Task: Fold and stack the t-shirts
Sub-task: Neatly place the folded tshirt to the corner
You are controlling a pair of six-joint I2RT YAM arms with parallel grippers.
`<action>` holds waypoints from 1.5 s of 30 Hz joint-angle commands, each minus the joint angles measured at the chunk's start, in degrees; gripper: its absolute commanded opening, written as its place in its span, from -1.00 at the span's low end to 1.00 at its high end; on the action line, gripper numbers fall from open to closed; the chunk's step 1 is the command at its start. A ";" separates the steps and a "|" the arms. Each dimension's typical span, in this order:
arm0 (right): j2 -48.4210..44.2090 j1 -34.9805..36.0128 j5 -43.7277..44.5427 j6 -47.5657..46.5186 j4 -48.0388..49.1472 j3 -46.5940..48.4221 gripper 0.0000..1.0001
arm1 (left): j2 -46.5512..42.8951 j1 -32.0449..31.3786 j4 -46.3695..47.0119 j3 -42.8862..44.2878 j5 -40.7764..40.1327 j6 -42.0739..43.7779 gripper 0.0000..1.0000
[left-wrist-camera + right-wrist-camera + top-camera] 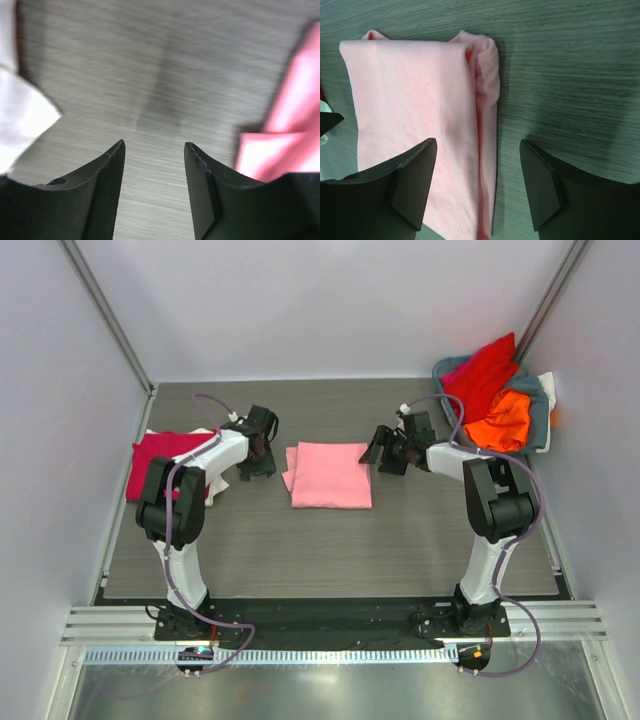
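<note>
**On the table centre: one folded shirt, two parted grippers**

Item: light pink t-shirt (330, 475), folded to a rectangle and lying flat on the table (400, 550) between the two arms.

Tools: left gripper (154, 147), jaws apart with only bare tabletop between them. Right gripper (478, 145), jaws wide apart and gripping nothing.

Position: we find the pink shirt just beside the left gripper, not touching it. In the right wrist view its folded edge runs under the gap between the jaws, with one finger over cloth and the other over bare table.

Also listed: crimson t-shirt (160, 465) folded over a white t-shirt (215, 483) at the left. Red t-shirt (485, 375) and orange t-shirt (500, 420) are heaped unfolded in the basket (540, 405) at the far right.

Hazards, as we judge them:
- A pinch that catches only the top layer would peel the fold open.
- A one-sided lift would let the free half sag and unfold.
- A low carry leftward could drag and rumple the crimson shirt.
</note>
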 commanded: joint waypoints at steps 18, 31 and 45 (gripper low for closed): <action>9.52 0.04 1.38 2.57 1.07 8.06 0.06 | 3.42 1.05 33.75 -4.08 24.97 -13.76 0.50; 11.11 0.04 1.64 2.48 1.07 9.55 -0.15 | 8.35 1.22 35.16 -1.44 24.10 -14.64 0.06; 15.15 1.00 4.36 3.27 -0.16 15.61 -0.80 | 13.45 1.14 41.13 2.16 25.24 -15.69 -0.99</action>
